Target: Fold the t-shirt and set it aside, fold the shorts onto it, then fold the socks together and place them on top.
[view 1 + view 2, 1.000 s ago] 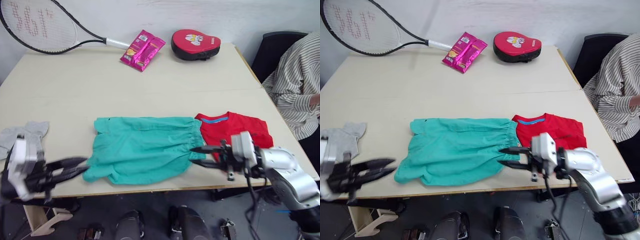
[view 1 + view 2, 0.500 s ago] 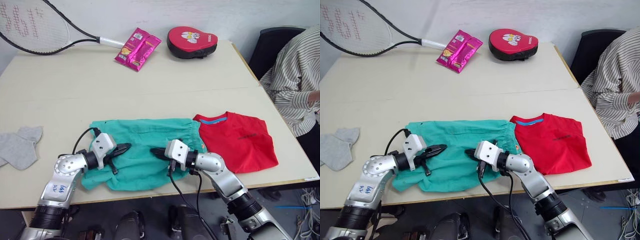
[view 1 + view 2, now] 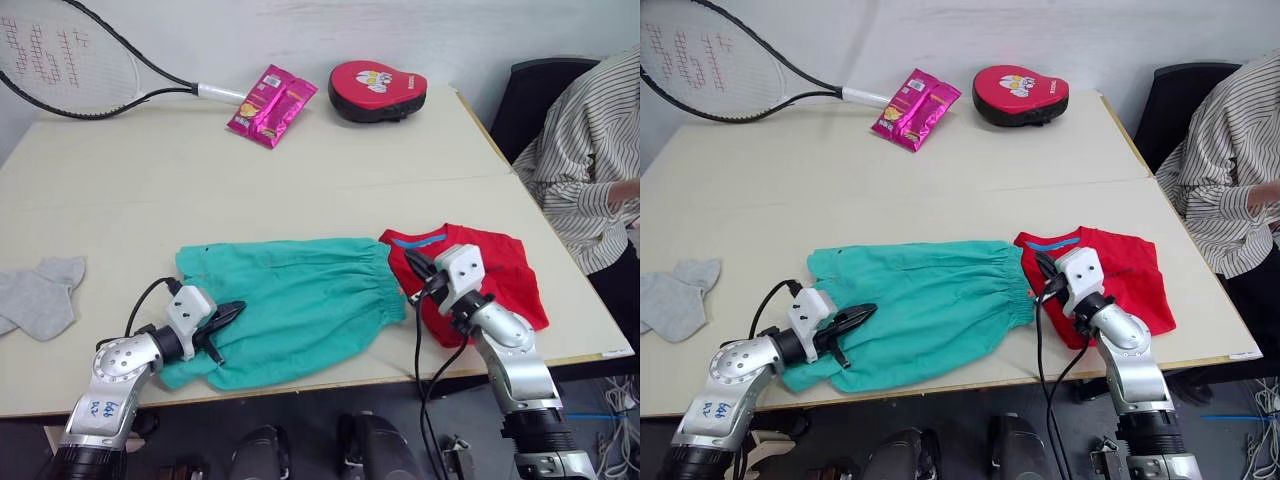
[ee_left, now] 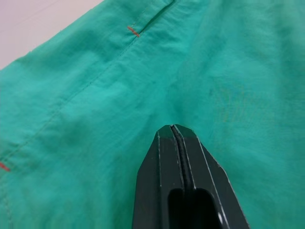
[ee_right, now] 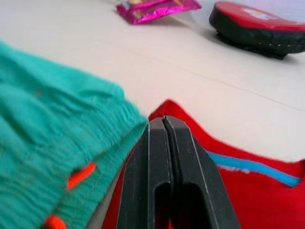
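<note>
Light grey socks [image 3: 38, 297] lie flat at the left edge of a pale desk [image 3: 300, 170], well apart from the other garments. Near the desk's front edge, the left gripper [image 3: 228, 313] rests on the left part of the teal-green shorts [image 3: 295, 305], its black fingers [image 4: 178, 162] pressed together with no gap between them; the left wrist view shows their tips lying on the cloth, and whether any fabric is pinched between them cannot be told. The shorts are spread flat along the front of the desk, their gathered waistband touching and slightly overlapping the left edge of the red t-shirt [image 3: 495, 275], which lies folded toward the front right corner, its blue neck trim facing the far side. The right gripper [image 3: 413, 264] sits just where waistband and t-shirt meet, its fingers [image 5: 164, 157] closed against each other over the red fabric beside the waistband. Along the far edge of the desk lie a tennis racket [image 3: 70, 60] at the left corner, a pink snack packet [image 3: 270, 103] near the middle and a red padded oval pad [image 3: 383, 88] to its right. A person in a striped shirt [image 3: 590, 160] sits beyond the desk's right edge on a dark chair [image 3: 525, 95].
</note>
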### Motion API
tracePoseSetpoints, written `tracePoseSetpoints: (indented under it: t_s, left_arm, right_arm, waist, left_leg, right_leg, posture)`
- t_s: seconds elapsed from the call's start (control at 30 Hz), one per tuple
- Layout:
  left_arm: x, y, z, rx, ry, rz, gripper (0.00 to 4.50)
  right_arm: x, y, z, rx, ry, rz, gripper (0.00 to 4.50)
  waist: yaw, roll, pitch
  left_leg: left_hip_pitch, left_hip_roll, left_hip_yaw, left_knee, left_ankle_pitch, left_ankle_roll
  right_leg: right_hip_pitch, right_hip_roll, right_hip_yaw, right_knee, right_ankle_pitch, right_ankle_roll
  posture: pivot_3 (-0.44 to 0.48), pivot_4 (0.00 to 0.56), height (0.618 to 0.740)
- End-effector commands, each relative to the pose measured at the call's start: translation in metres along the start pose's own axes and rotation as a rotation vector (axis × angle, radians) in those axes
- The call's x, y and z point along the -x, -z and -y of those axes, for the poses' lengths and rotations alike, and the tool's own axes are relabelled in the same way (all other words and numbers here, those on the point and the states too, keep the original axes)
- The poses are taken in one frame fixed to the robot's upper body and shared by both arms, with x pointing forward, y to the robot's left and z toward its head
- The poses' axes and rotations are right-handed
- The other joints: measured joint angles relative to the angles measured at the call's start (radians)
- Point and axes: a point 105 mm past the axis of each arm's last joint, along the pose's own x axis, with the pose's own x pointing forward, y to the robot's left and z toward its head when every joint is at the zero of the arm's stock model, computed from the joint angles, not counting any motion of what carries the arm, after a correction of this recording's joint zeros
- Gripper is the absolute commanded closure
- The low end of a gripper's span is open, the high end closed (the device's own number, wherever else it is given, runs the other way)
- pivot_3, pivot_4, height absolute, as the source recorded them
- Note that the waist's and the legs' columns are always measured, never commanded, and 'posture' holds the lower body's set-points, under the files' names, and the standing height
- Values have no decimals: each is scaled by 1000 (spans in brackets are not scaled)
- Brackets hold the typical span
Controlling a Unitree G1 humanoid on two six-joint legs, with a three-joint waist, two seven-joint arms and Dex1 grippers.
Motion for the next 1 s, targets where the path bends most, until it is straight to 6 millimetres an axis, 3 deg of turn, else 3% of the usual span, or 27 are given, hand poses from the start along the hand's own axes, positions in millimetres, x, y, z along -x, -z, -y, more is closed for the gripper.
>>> tracePoseSetpoints:
  t_s: [0.03, 0.17, 0.3, 0.43, 0.5, 0.67, 0.93, 1.0]
  left_arm:
    - [-11, -69, -2, -13, 61, 251, 4496]
    - [-38, -64, -18, -70, 16, 160, 4496]
    - [-57, -41, -30, -106, -33, 39, 4496]
    - [-59, -26, -37, -73, -93, -4, 4496]
    - [-54, -20, -43, -84, -139, -11, 4496]
    - [-44, -15, -46, -73, -184, 1, 4496]
    - [-57, -43, -35, -100, -54, 132, 4496]
    - [-63, -51, -33, -109, -24, 157, 4496]
  right_arm:
    - [-27, -45, -34, -31, -131, 163, 4485]
    - [-50, -31, -67, -18, -206, 113, 4485]
    - [-63, -3, -75, -20, -173, 38, 4485]
    - [-54, 19, -60, -23, -101, -10, 4485]
    - [-45, 25, -43, -54, -32, -20, 4485]
    - [-27, 31, -6, -103, 132, -60, 4485]
    - [-15, 14, -10, -205, 153, -1, 4485]
    - [-15, 8, -11, -210, 161, 17, 4485]
  waist:
    - [2, -3, 2]
    - [6, -2, 1]
    - [5, -2, 1]
    - [5, -3, 1]
    - [5, -3, 1]
    - [7, -3, 1]
    - [5, 0, 2]
    - [-7, 3, 4]
  left_leg:
    - [-2, 0, -1, 2, 1, -1]
    - [1, -1, -2, 2, 2, -2]
    - [-1, -2, -1, 1, 6, 0]
    - [-6, -2, 0, 3, 5, 1]
    - [-7, -2, -1, 3, 5, 1]
    - [-6, -2, -1, 3, 4, 2]
    - [-7, -3, -3, 3, 0, 1]
    - [-13, -14, -34, -1, 11, 10]
  right_leg:
    - [-1, 0, 0, 2, 0, 0]
    - [2, 1, 0, 3, 0, 0]
    - [0, 0, 0, 2, -1, 1]
    - [-3, -1, 0, -1, 0, 2]
    - [-4, -1, -1, -1, 0, 2]
    - [-2, -1, -1, -1, 0, 2]
    - [-2, -2, -1, -1, 1, 3]
    - [12, -14, -34, -6, 0, 5]
  posture:
    - [0, 150, 740]
    - [0, 150, 740]
    - [0, 150, 740]
    - [0, 150, 740]
    - [0, 150, 740]
    - [0, 150, 740]
    - [0, 150, 740]
    - [0, 150, 740]
